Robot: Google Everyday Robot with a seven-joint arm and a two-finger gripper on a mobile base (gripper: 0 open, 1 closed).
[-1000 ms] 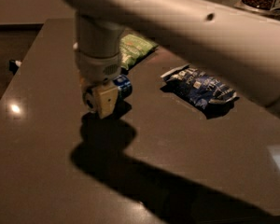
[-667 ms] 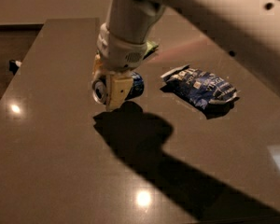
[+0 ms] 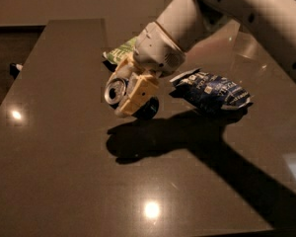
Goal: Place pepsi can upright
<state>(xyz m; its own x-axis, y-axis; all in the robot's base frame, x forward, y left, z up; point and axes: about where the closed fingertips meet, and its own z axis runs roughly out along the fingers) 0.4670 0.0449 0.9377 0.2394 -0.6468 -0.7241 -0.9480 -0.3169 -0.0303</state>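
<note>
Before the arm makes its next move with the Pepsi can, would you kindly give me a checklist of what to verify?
1. Grip: the gripper, low over the table's middle, is shut on the small dark-blue metal pepsi can: ok.
2. Can upright: its silver end faces sideways, toward the picture's left: not ok.
3. Room from the crinkled blue-and-white snack bag, which lies apart on the picture's right: ok.
4. Bare dark tabletop below the can for setting it down: ok.
5. Gap between can and tabletop: ok.
6. Clearance from the green packet, partly hidden behind the gripper: cannot tell.
</note>
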